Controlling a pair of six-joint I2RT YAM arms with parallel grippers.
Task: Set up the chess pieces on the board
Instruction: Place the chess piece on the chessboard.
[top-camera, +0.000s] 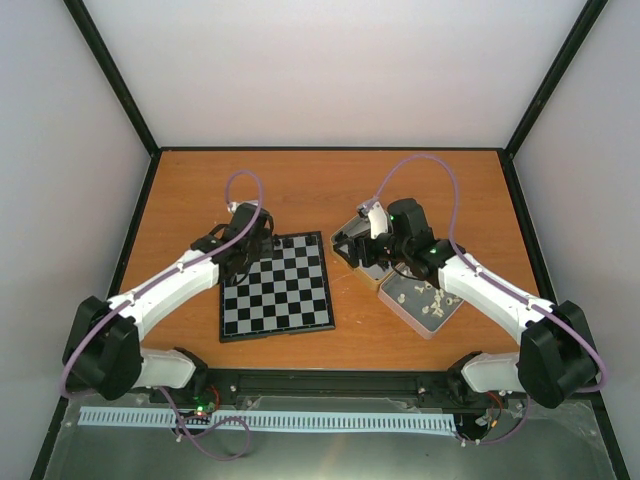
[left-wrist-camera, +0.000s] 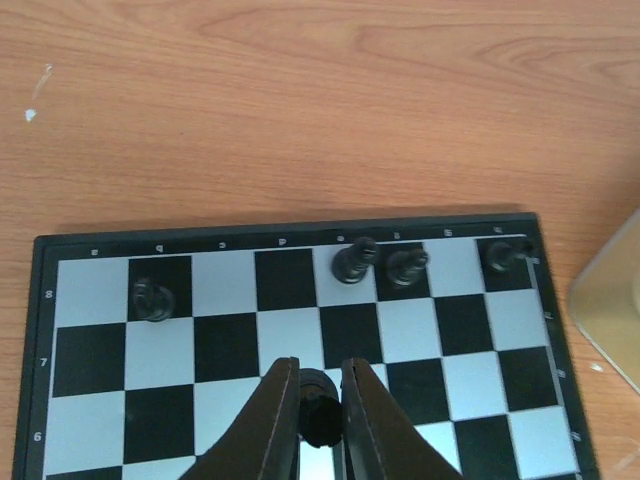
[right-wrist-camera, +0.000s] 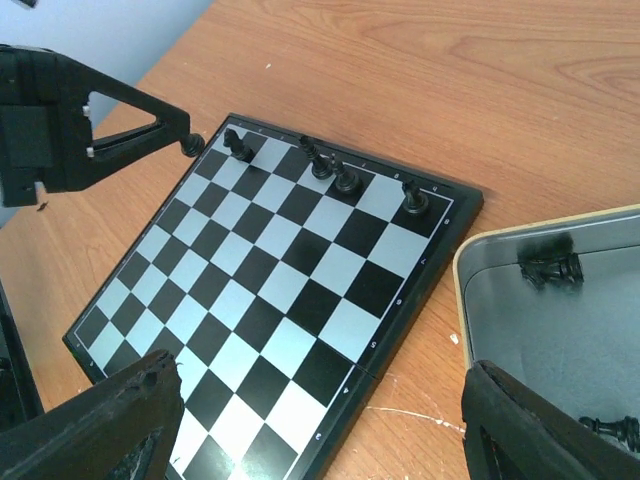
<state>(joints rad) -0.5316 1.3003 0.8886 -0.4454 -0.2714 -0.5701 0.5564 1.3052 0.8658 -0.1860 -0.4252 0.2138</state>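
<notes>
Board (top-camera: 290, 300): we see it flat on the wooden table (top-camera: 200, 190), between the two arms.
Chessmen on the board: four black chessmen (left-wrist-camera: 352, 262) stand upright along its far row (the one marked 8), one near the left end and three towards the right.
Held chessman (left-wrist-camera: 318, 412): a fifth black piece, over the board's middle columns, nearer to us than the far row; we cannot tell whether it touches the board.
Left gripper (left-wrist-camera: 318, 398): over the board's far-left part, fingers pinched tight on the held chessman.
Right gripper (right-wrist-camera: 322, 378): over the silver tin, jaws spread wide, nothing between them.
Silver tin (right-wrist-camera: 470, 290): just right of the board, not touching it; we count two loose black pieces (right-wrist-camera: 550, 268) lying inside.
Second tin (top-camera: 405, 314): farther right of the board, holding cream-white pieces (top-camera: 428, 295).
</notes>
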